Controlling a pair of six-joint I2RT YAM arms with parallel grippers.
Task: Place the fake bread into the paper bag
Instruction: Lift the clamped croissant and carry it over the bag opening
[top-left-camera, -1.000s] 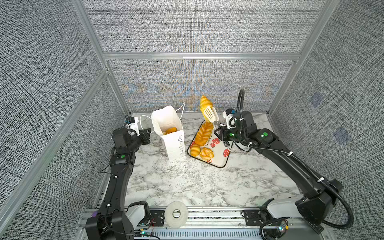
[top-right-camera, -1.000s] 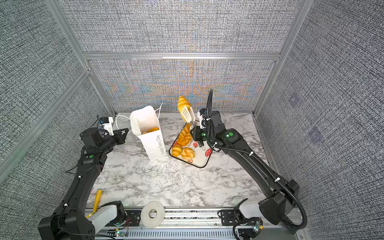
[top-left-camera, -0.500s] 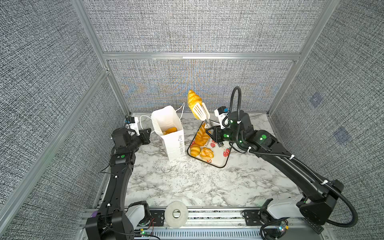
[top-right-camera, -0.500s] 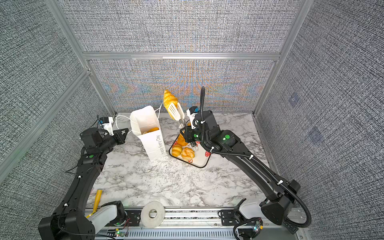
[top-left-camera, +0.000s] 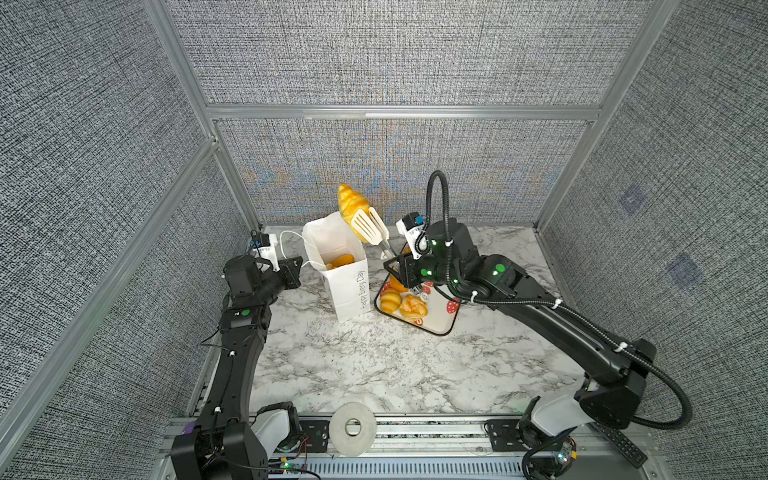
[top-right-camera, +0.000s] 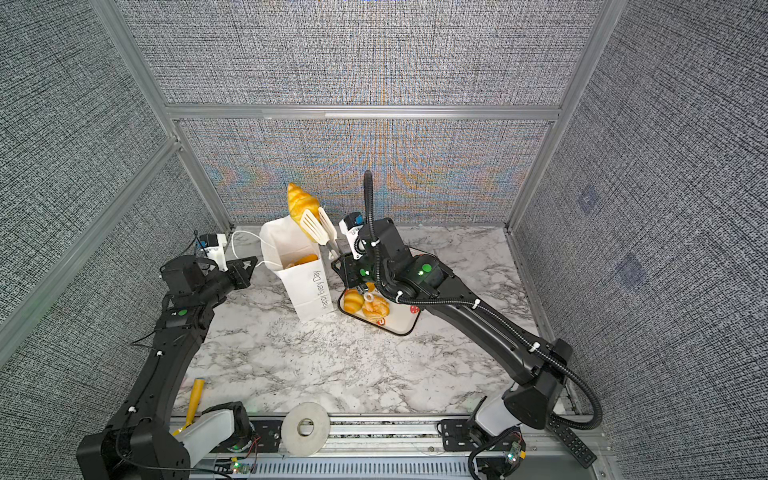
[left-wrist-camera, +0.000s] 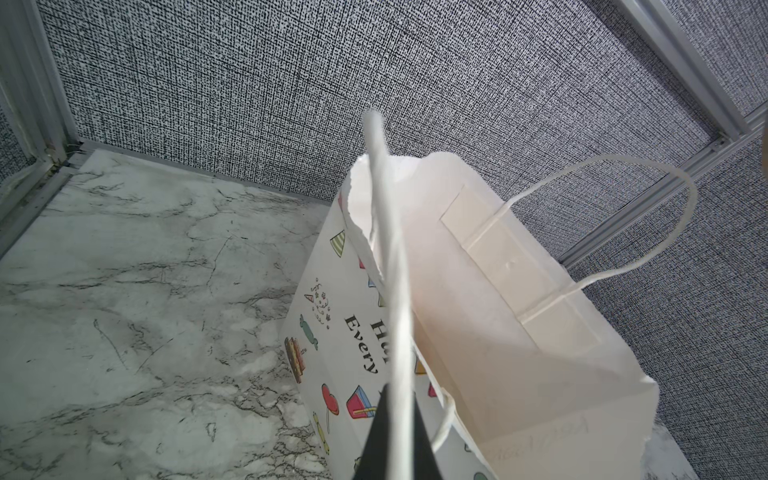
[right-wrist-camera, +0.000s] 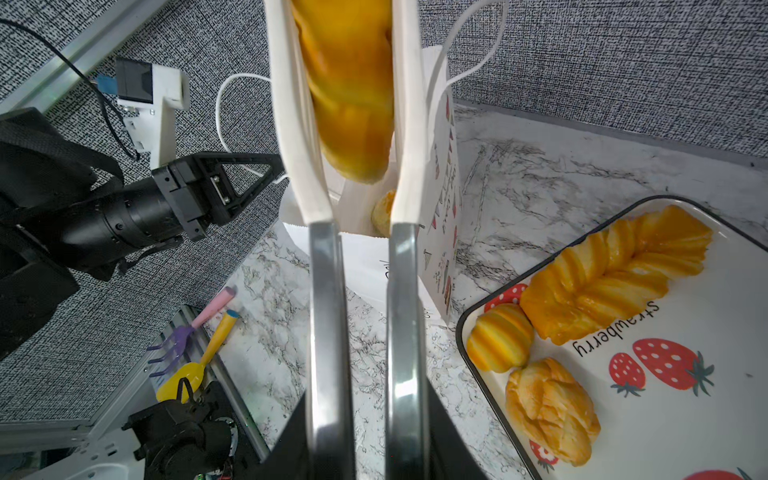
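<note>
1. Two tools in view, both closed on something.
2. Left tool (top-left-camera: 296, 266) (left-wrist-camera: 395, 440): jaws fully closed, pinching the near cord handle (left-wrist-camera: 390, 257) of the paper bag (top-left-camera: 349, 286) (top-right-camera: 309, 291). The cord bows in a slack loop between the jaws and the bag rim.
3. Right tool (top-left-camera: 399, 268) (right-wrist-camera: 370, 453): jaws narrowly apart, clamped on the metal arms of white-headed tongs (top-left-camera: 368, 226) (right-wrist-camera: 328, 311).
4. The tongs' slotted heads squeeze one croissant (top-left-camera: 351, 201) (top-right-camera: 302, 203) (right-wrist-camera: 349, 104), which is lifted with its point up. Its lower end hangs over the bag's open mouth, on the tray side. It is above the rim, not inside.
5. The bag stands upright on the bench (top-left-camera: 374, 365), mouth open, with "Happy Every Day" lettering on the side facing the tray. Orange bread in the bag (top-left-camera: 340, 261) (top-right-camera: 301, 261) shows in both top views; count unclear.
6. Strawberry-print tray (top-left-camera: 440, 322) (right-wrist-camera: 673, 440) sits just beside the bag, partly under the right arm. The right wrist view shows three pieces on it:
   - braided loaf (right-wrist-camera: 615, 274)
   - ridged roll (right-wrist-camera: 500, 343)
   - twisted bun (right-wrist-camera: 548, 407)
7. Yellow scoop (top-right-camera: 194, 395) (right-wrist-camera: 187, 374) lies at the bench's front-left edge, well apart from bag and tray.
</note>
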